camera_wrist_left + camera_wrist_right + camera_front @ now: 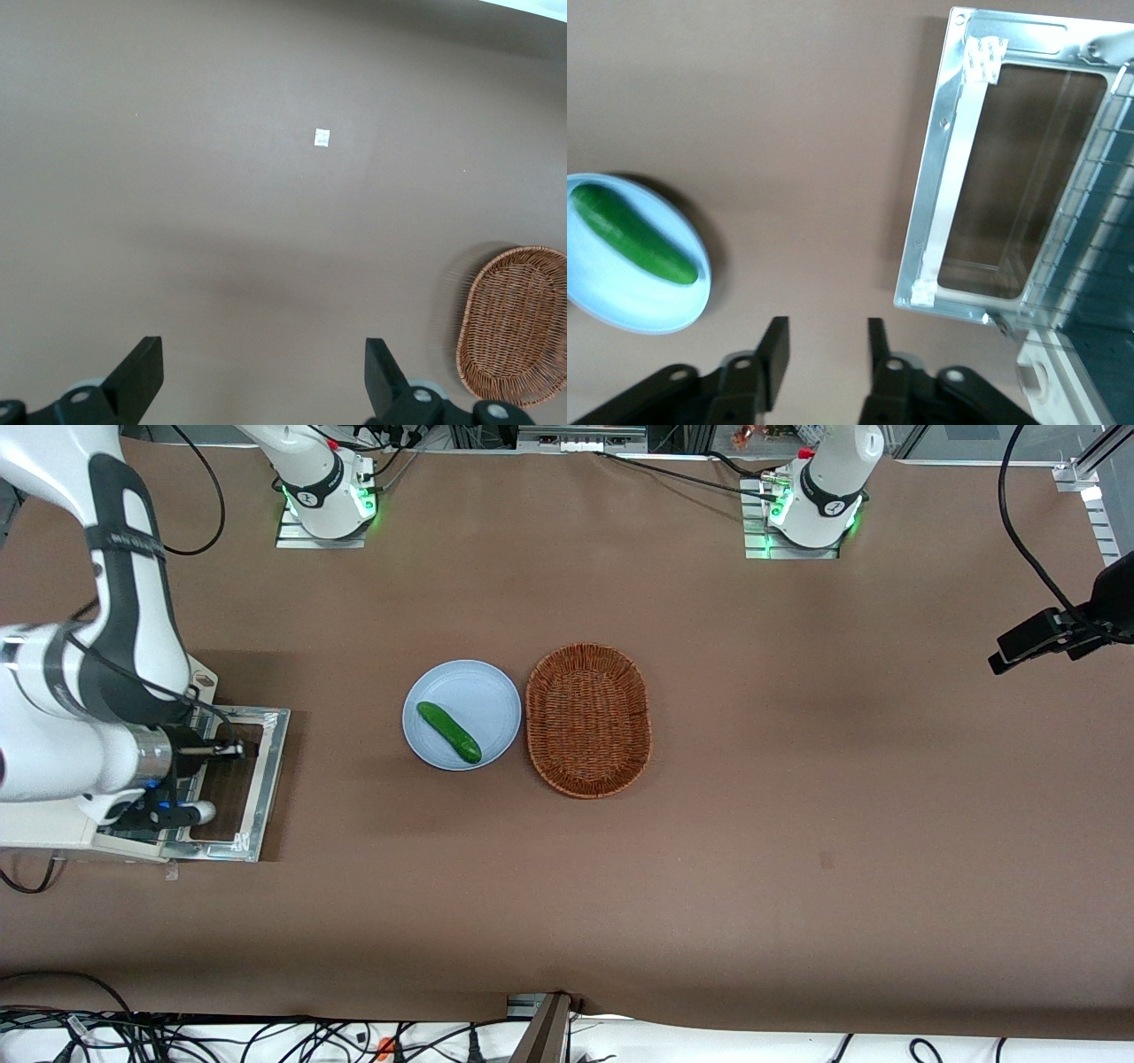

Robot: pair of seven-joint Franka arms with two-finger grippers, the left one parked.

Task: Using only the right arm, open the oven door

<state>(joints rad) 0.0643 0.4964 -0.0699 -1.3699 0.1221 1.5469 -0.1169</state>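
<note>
Lying folded flat out from the oven [44, 828] at the working arm's end of the table, the oven door [983, 168] looks a stiff, hinged metal-and-glass flap, best gripped by its handle, while the gripper [824, 345] hovers released, holding nothing, above bare table beside it.

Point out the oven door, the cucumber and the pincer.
oven door [950, 190]: right wrist view, on the bare metal frame of the opened flap.
cucumber [449, 732]: front view, mid-length of its green body, on the plate.
pincer [826, 352]: right wrist view, midway between its open fingertips, above the table.
</note>
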